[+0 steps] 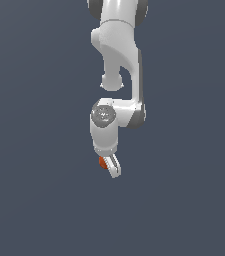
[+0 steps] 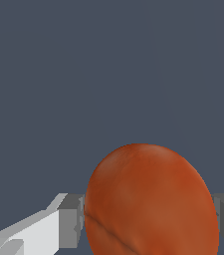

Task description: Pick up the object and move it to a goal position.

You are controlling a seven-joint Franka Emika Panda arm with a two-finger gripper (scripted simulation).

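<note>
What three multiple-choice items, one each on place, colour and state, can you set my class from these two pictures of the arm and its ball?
1. Where is the ball?
A. between the pincer's fingers
B. on the arm's upper joint
C. far off to the exterior view's right

2. What colour is the ball?
A. blue
B. orange-red
C. green

3. How does the pincer stand?
A. wide open and empty
B. shut on the ball
C. out of view

Answers:
1 A: the wrist view shows a finger on each side of the ball.
2 B: both views show it orange-red.
3 B: the fingers press the ball's sides, and the exterior view shows it at the pincer's tip.
</note>
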